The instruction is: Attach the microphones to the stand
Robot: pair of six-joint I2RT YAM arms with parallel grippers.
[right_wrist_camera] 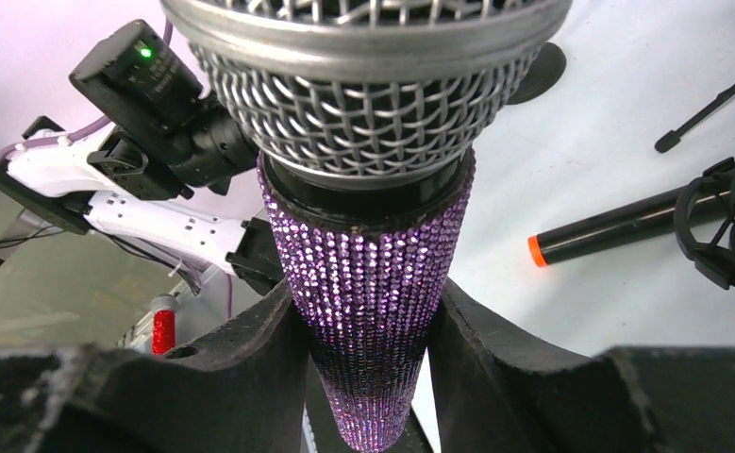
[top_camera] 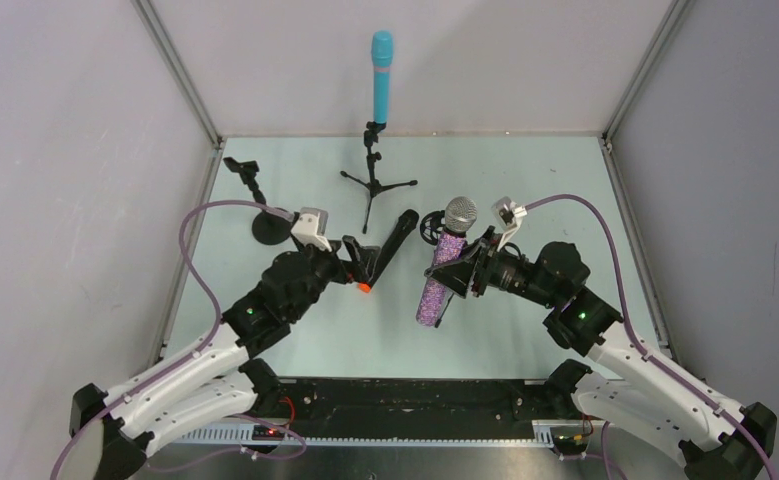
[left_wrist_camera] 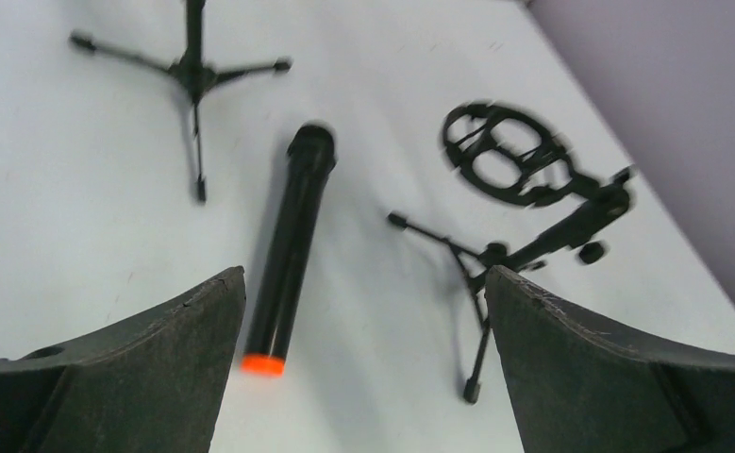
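Note:
The turquoise microphone (top_camera: 381, 75) stands upright in a tripod stand (top_camera: 370, 185) at the back. The black microphone (top_camera: 393, 245) with the orange end lies flat on the table. In the left wrist view it (left_wrist_camera: 288, 245) lies just ahead of my left gripper (left_wrist_camera: 365, 278), nearer the left finger. My left gripper (top_camera: 365, 268) is open and empty, hovering at the orange end. My right gripper (top_camera: 462, 268) is shut on the purple glitter microphone (top_camera: 441, 270) and holds it off the table, mesh head away from me. The right wrist view shows its body (right_wrist_camera: 368, 274) clamped between the fingers.
A small tripod stand with a round clip (left_wrist_camera: 509, 151) stands upright right of the black microphone; its clip also shows in the top view (top_camera: 431, 228). A stand on a round base (top_camera: 262, 222) is at the back left. Frame posts and walls bound the table.

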